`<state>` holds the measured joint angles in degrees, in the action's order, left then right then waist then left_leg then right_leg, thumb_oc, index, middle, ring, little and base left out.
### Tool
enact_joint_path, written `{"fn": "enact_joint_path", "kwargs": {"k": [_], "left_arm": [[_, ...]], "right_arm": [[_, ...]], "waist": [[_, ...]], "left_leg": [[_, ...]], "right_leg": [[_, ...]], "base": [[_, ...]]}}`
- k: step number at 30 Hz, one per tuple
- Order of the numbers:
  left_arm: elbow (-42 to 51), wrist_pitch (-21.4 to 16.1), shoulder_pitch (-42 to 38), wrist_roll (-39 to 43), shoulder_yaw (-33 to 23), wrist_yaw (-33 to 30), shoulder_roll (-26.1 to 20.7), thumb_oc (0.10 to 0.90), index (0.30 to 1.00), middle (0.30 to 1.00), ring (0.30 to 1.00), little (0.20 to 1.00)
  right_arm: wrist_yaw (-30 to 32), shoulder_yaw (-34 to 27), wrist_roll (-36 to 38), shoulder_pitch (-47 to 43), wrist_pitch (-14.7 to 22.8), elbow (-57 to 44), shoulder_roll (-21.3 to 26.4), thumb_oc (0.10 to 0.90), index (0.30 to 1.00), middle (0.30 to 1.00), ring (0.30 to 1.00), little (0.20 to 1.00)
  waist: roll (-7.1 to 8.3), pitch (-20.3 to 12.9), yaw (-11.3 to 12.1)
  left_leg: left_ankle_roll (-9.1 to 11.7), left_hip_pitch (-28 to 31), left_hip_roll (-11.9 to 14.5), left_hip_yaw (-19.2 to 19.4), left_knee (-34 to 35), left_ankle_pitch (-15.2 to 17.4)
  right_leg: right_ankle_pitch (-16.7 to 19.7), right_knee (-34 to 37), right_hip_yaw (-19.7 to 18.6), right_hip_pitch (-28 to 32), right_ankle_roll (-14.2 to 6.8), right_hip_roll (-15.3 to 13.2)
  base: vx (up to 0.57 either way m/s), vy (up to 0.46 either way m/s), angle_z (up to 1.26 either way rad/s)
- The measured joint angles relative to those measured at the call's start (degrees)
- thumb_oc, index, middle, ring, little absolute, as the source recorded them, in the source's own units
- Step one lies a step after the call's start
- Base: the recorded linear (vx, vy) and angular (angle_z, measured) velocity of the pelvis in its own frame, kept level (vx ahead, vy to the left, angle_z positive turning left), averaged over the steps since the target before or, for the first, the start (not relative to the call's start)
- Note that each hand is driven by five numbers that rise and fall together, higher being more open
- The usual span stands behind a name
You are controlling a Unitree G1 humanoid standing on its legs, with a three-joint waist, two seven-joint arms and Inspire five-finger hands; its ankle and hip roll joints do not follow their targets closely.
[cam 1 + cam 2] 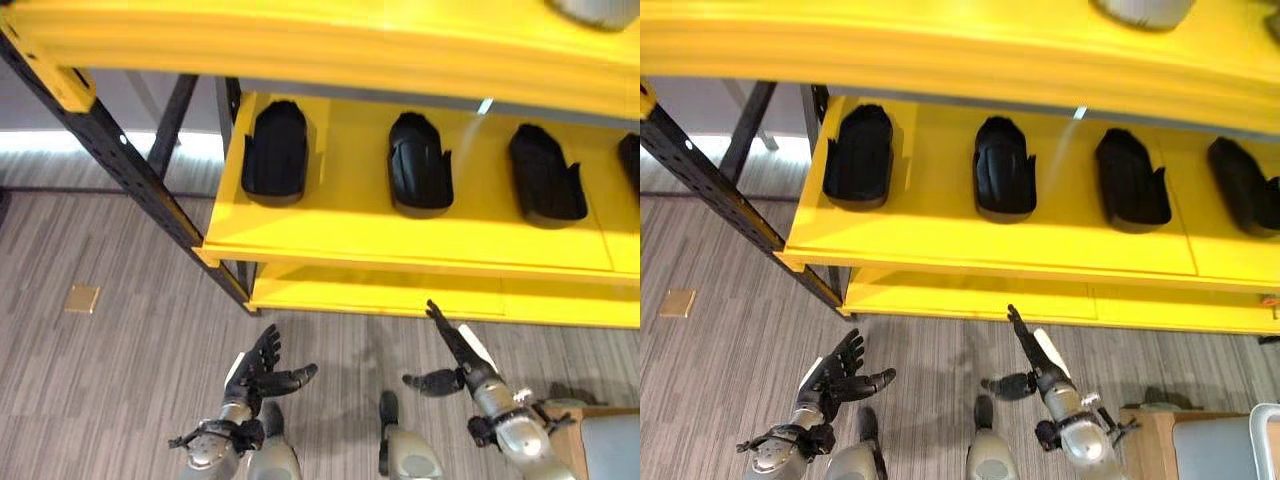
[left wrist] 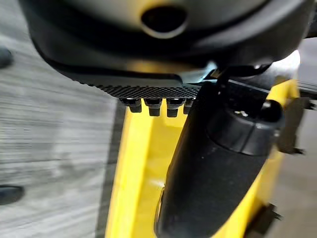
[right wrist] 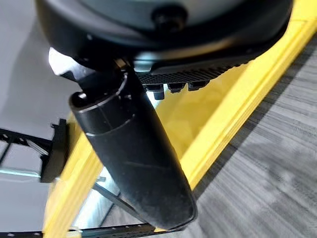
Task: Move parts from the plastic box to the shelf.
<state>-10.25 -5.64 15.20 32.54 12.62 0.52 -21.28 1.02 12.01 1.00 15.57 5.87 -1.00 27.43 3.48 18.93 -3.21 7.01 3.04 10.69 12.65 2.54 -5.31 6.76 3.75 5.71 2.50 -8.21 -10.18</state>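
Parts (image 1: 420, 165): on shelf (image 1: 340, 235), 12 o'clock. Left hand (image 1: 255, 375), right hand (image 1: 455, 350): spread, empty. Risk: reaching knocks parts.

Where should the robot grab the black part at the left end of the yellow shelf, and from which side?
Probably by its rounded near end, coming from the front. The leftmost black part lies lengthwise on the yellow shelf, that end nearest the open front edge, with bare shelf on both sides for fingers and thumb to close across its width. Both the left hand and the right hand hang open and empty below.
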Motion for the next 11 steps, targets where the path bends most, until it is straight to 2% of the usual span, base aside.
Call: {"fn": "enact_joint_path", "kwargs": {"k": [6,11], "left_arm": [[0.02,-0.26,2.74,2.83,0.19,1.16,0.39,0.900,1.000,1.000,1.000,1.000],[-0.06,-0.29,2.70,2.76,0.34,0.46,0.99,0.900,1.000,1.000,1.000,1.000]], "right_arm": [[-0.73,-0.92,7.31,0.98,0.87,-1.01,-1.21,0.900,1.000,1.000,1.000,1.000],[-0.45,-0.89,10.22,2.00,0.65,0.36,-1.52,0.900,1.000,1.000,1.000,1.000]], "waist": [[-2.02,-7.31,-1.36],[-2.51,-10.53,-1.45]], "left_leg": [[0.22,2.27,0.09,1.16,2.33,-0.31],[0.24,2.88,0.11,1.49,2.33,-0.18]], "right_leg": [[-0.10,1.62,-0.70,0.91,-0.18,0.34],[-0.42,1.62,-1.12,1.31,-0.42,0.40]], "base": [[-0.01,0.004,-0.07],[0.00,-0.002,-0.02]]}}
